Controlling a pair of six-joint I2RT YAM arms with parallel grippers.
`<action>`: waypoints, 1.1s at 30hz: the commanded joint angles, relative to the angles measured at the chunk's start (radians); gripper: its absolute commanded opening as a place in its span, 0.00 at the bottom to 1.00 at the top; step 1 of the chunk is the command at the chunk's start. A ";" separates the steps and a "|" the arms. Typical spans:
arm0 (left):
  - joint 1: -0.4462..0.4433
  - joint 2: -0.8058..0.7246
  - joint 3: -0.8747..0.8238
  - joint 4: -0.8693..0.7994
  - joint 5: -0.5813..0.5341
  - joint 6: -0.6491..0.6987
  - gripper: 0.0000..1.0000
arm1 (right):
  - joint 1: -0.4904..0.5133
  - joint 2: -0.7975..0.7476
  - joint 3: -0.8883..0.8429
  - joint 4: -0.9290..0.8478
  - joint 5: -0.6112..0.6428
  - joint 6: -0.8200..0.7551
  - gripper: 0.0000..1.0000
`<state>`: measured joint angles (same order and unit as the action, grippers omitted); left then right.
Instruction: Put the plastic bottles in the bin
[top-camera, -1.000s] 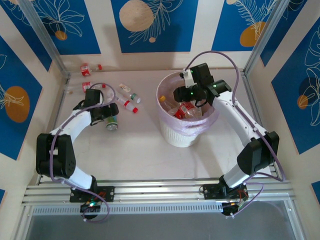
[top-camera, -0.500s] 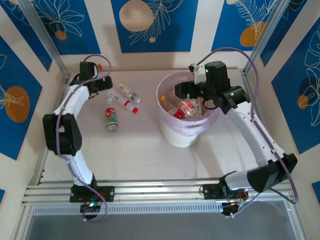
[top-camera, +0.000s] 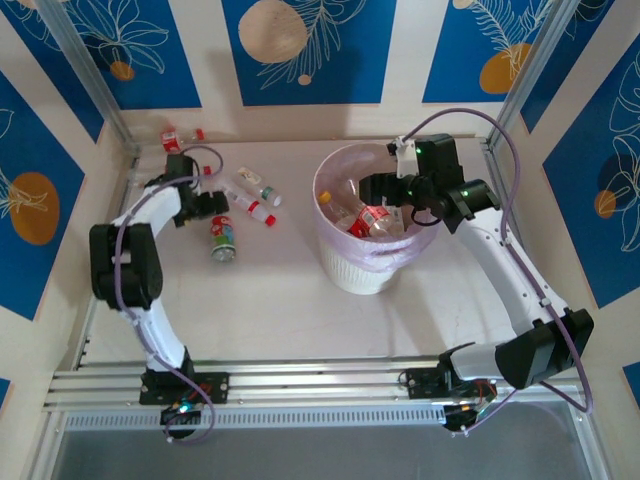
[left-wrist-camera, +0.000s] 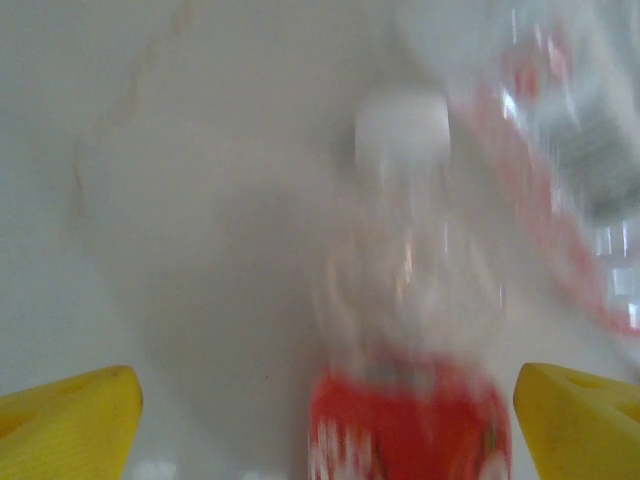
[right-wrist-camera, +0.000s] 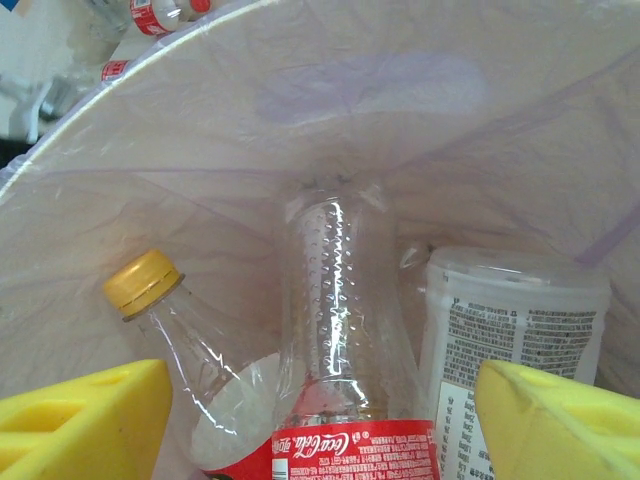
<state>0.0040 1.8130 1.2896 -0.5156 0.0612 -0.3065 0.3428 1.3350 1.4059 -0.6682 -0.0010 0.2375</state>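
As it looks light, thin and springy, the small clear red-labelled crushed plastic bottle (left-wrist-camera: 408, 430), lying between the jaws of the open left tool (left-wrist-camera: 325, 395), wants gripping across its label.

Top external view of an enclosed work cell. The table (top-camera: 280, 300) has a pale, off-white surface, evenly and softly lit, with only faint shadows. The back wall (top-camera: 405, 60) alternates cream bands with blue panels (top-camera: 300, 60) bearing white line-drawn leaves and a tan disc (top-camera: 272, 30). The left wall (top-camera: 40, 270) and right wall (top-camera: 600, 230) repeat the pattern with orange discs (top-camera: 30, 205). Two slanting aluminium posts (top-camera: 85, 75) mark the far corners. Aluminium rails (top-camera: 320, 385) run along the near edge, with a grey strip (top-camera: 320, 455) beneath.
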 joint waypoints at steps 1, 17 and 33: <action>-0.038 -0.148 -0.118 0.036 0.081 -0.049 0.97 | -0.005 -0.017 -0.005 0.007 -0.027 0.024 0.80; -0.062 -0.081 -0.200 0.014 0.092 -0.033 1.00 | 0.019 -0.065 0.000 -0.015 -0.007 0.051 0.85; -0.085 -0.153 -0.262 0.094 0.100 -0.042 0.52 | 0.013 -0.146 -0.017 -0.057 0.019 0.069 0.92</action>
<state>-0.0753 1.7161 1.0508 -0.4431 0.1497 -0.3508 0.3542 1.2255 1.3937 -0.6964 0.0090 0.2977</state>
